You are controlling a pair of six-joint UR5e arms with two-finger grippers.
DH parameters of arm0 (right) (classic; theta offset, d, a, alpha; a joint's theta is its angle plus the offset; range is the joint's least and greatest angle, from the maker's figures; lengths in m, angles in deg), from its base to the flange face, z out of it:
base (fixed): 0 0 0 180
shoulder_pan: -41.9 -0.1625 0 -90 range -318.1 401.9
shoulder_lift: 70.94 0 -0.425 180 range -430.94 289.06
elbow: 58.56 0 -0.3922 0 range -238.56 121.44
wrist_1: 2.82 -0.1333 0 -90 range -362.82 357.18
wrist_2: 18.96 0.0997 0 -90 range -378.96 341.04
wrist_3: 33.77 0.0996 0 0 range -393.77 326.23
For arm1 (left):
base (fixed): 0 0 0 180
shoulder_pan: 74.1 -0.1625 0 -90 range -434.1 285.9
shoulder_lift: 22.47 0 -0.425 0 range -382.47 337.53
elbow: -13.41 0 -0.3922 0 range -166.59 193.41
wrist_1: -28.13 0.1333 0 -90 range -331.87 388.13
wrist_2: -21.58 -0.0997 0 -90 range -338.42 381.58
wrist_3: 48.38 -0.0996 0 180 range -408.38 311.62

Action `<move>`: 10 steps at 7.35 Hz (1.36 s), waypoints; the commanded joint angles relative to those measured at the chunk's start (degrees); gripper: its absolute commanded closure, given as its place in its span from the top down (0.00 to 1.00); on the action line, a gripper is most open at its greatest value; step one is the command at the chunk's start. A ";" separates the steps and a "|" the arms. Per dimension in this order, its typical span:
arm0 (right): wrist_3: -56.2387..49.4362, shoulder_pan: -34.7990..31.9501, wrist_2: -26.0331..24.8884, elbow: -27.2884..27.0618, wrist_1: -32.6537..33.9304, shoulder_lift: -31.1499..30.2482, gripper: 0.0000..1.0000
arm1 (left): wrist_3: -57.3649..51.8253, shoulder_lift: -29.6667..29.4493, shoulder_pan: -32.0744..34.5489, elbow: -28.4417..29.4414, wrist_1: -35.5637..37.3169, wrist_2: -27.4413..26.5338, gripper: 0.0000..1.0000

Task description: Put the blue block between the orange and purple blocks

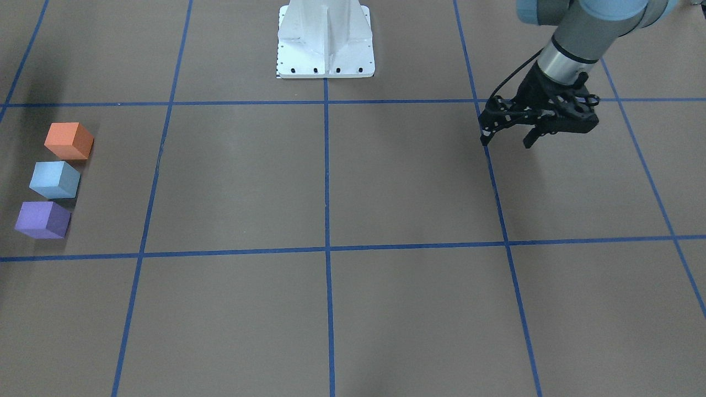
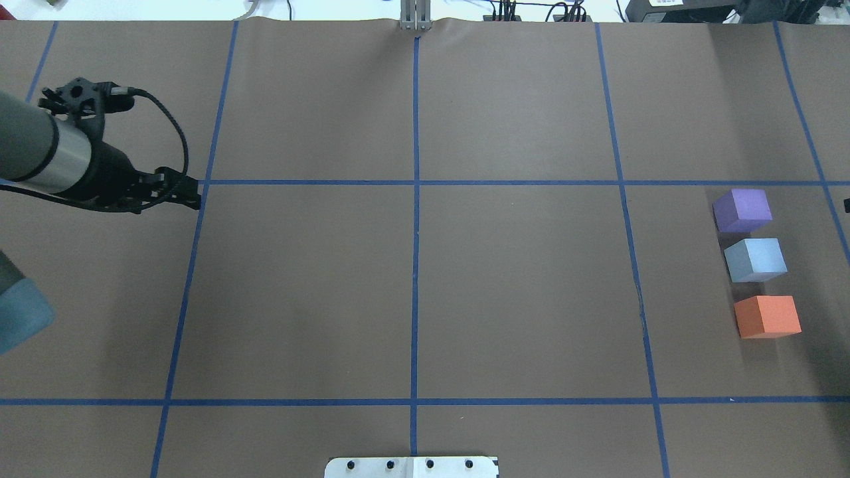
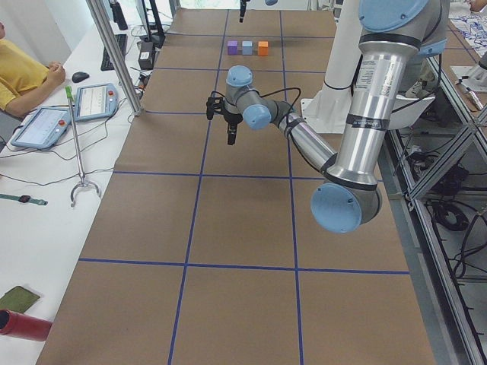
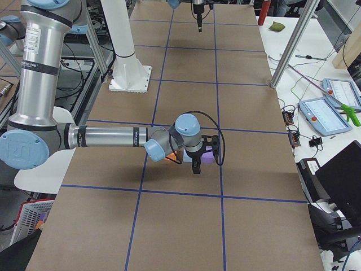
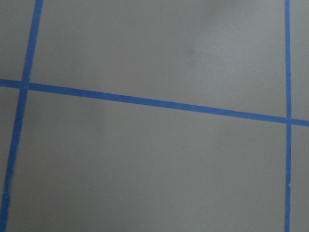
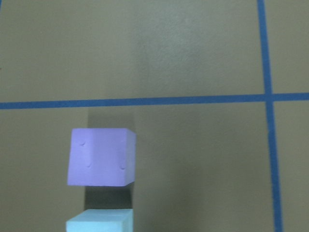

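Observation:
The orange block (image 1: 69, 140), the light blue block (image 1: 54, 179) and the purple block (image 1: 42, 219) stand in a short row with small gaps, the blue one in the middle. The row also shows in the overhead view: purple (image 2: 742, 210), blue (image 2: 755, 259), orange (image 2: 767, 317). My left gripper (image 1: 507, 140) is open and empty, far from the blocks, above a blue tape line. My right gripper (image 4: 196, 165) hangs just beside the purple block; I cannot tell whether it is open or shut. The right wrist view shows the purple block (image 6: 101, 157) and the blue block's top edge (image 6: 99, 221).
The brown table is marked with a grid of blue tape lines (image 2: 416, 182). The robot's white base plate (image 1: 325, 41) stands at the table's middle edge. The left wrist view shows only bare table and tape.

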 commanded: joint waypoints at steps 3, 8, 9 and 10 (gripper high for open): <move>-22.56 -11.82 2.88 0.08 28.11 13.01 1.00 | -46.78 12.18 25.62 11.07 0.37 13.33 1.00; -23.73 -12.00 2.35 -0.27 28.32 12.59 1.00 | -60.18 9.20 33.62 22.38 0.47 15.83 1.00; -23.73 -12.00 2.61 -0.70 28.32 11.98 1.00 | -59.66 9.28 33.62 22.47 0.81 15.83 1.00; -23.81 -11.65 2.79 -0.79 28.32 11.19 1.00 | -59.56 9.11 33.53 23.17 0.91 15.65 1.00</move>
